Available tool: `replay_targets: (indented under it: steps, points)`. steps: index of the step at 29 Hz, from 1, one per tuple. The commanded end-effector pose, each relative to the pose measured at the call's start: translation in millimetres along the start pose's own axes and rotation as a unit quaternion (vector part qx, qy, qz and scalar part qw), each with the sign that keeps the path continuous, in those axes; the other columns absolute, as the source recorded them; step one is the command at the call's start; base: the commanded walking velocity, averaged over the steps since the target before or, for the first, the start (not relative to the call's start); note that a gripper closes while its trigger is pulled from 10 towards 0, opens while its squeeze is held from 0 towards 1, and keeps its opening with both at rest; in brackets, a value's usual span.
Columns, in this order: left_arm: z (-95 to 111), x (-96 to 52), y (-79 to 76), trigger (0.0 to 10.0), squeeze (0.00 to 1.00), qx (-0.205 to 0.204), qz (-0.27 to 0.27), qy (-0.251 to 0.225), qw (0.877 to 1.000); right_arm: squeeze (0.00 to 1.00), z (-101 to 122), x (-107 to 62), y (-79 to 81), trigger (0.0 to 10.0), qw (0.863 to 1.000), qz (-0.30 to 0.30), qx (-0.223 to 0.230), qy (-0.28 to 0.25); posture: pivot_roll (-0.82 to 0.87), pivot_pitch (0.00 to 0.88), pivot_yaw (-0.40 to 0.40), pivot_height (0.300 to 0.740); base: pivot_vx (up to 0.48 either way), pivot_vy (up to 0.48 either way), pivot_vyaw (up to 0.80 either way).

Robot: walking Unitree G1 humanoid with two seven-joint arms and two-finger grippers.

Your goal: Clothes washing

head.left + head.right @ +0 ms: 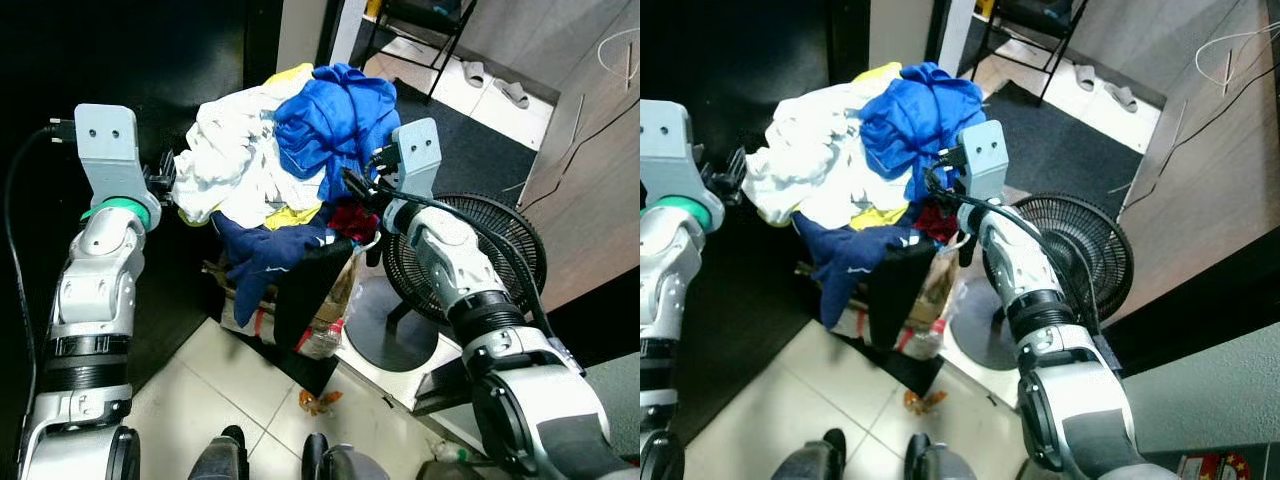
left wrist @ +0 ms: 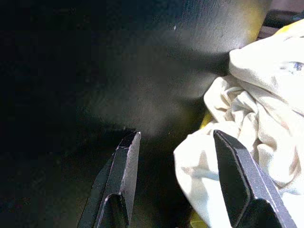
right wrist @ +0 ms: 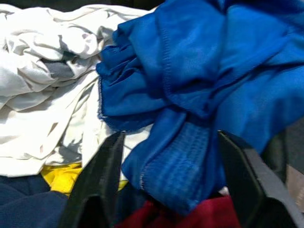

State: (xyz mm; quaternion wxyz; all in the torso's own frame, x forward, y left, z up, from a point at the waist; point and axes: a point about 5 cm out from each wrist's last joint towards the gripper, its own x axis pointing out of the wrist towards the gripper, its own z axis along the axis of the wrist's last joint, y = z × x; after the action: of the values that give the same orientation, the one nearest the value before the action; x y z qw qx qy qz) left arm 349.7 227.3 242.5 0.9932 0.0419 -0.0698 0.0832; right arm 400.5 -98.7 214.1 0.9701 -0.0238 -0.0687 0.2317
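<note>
Left eye view: a heaped laundry pile [image 1: 280, 190] is sitting between both raised arms, spilling over a bag [image 1: 320, 300] on the tiled floor [image 1: 210, 390]. Left gripper [image 2: 173, 180] is hovering at the pile's left edge, fingers spread wide apart and gripping nothing; a white garment [image 2: 251, 128] is lying just beside one finger [image 2: 235, 183], bulging partly into the gap, while the other finger [image 2: 121, 175] is facing a dark wall [image 2: 95, 71]. Can't tell if the cloth is touching the finger.

Right gripper [image 3: 166, 185] is sitting at the pile's right side, fingers also wide open, nothing clamped. A fold of the blue garment [image 3: 190, 95] is hanging down between its fingers, with red cloth [image 3: 190, 216] right under that fold and a yellow piece [image 3: 59, 175] off toward the white side. Navy fabric [image 1: 265, 250] is draping down the pile's front, below and between the two grippers, with a black piece [image 1: 305, 285] next to it.

A floor fan [image 1: 470, 250] is standing just behind the right forearm. Slippers [image 1: 495, 85] are lying well beyond the pile on the far floor, near a black chair frame [image 1: 430, 30].
</note>
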Motion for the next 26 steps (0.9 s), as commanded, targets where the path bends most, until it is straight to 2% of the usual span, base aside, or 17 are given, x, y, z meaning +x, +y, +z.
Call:
replay_targets:
  steps: [1,8,11,15,16,17,18,21,22,25,26]
  points:
    - [-3,-2.4,2.0,10.0,0.0,0.002,0.005,0.006,1.0,1.0,-2,-2.0,-4.6,10.0,1.0,-0.007,0.009,0.0,0.13,0.192,-0.142,0.74,0.0,0.0,0.0]
    - [1,-10.5,16.1,10.0,0.0,0.007,0.033,0.0,0.999,1.0,0,5.8,8.3,10.0,1.0,0.019,0.016,-0.001,0.17,0.204,-0.188,0.74,0.0,0.0,0.0]
    - [1,-11.7,17.7,10.0,0.0,0.007,0.036,0.0,0.999,1.0,-1,6.6,9.4,10.0,1.0,0.02,0.016,0.001,0.17,0.204,-0.188,0.74,0.0,0.0,0.0]
    - [0,-16.8,23.4,10.0,0.0,0.007,0.05,0.001,0.999,1.0,-7,8.0,16.6,10.0,0.999,0.034,0.001,0.016,0.19,0.208,-0.214,0.74,0.0,0.0,0.0]
    - [0,-18.1,25.0,10.0,0.0,0.007,0.054,0.001,0.999,0.33,-9,8.2,19.6,10.0,0.999,0.04,-0.012,0.021,0.19,0.207,-0.217,0.74,0.0,0.0,0.0]
    - [0,-18.1,25.0,10.0,0.0,0.007,0.054,0.001,0.999,0.33,-9,8.2,19.6,10.0,0.999,0.04,-0.012,0.021,0.19,0.207,-0.217,0.74,0.0,0.0,0.0]
    - [0,-19.1,26.0,10.0,0.0,0.007,0.056,0.002,0.998,0.0,-10,8.5,22.0,10.0,0.999,0.045,-0.021,0.023,0.18,0.203,-0.217,0.74,0.0,0.0,0.0]
    - [0,-19.4,26.4,10.0,0.0,0.007,0.058,0.003,0.998,0.0,-10,8.4,23.3,9.4,0.998,0.048,-0.023,0.022,0.18,0.193,-0.206,0.74,0.0,0.0,0.0]
    - [0,-18.3,25.0,10.0,0.0,0.007,0.055,0.003,0.998,0.0,-12,7.0,20.6,7.5,0.999,0.042,-0.02,0.023,0.17,0.191,-0.199,0.74,0.0,0.0,0.0]
    - [0,-17.4,23.9,10.0,0.0,0.007,0.052,0.003,0.999,0.0,-13,5.9,18.6,7.5,0.999,0.037,-0.018,0.024,0.17,0.19,-0.197,0.74,0.0,0.0,0.0]
    - [1,-15.8,22.0,10.0,0.0,0.007,0.049,0.003,0.999,0.0,-16,4.1,15.6,10.0,0.999,0.029,-0.014,0.028,0.17,0.189,-0.192,0.74,0.0,0.0,0.0]
